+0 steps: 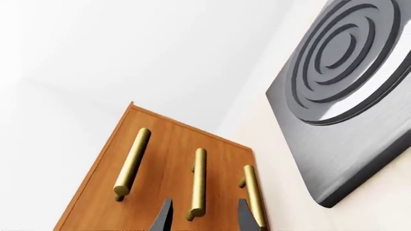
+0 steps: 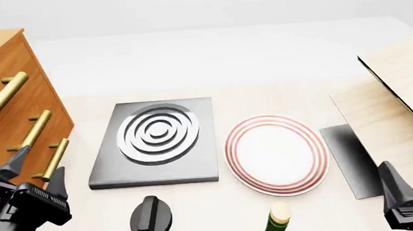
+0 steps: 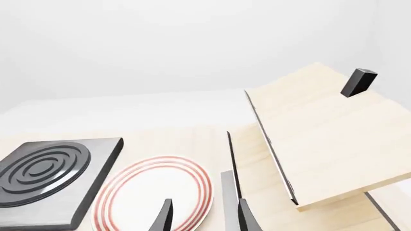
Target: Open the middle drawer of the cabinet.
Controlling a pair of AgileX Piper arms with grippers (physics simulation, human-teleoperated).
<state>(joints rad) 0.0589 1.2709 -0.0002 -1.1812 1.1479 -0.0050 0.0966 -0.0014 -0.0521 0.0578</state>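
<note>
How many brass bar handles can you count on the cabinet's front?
3: top handle, middle handle, bottom handle, stacked down the cabinet. None seems hidden.

- I can read no text, label, brand, number or sign in any of my three views.
- The cabinet (image 2: 1, 86) front ahead of my left end effector (image 2: 29, 168) has a brass bar handle.

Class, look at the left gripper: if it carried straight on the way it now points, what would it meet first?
Most likely the middle drawer: its brass handle sits between the open fingertips of the left gripper. Depth is unclear, so contact distance cannot be judged.
</note>
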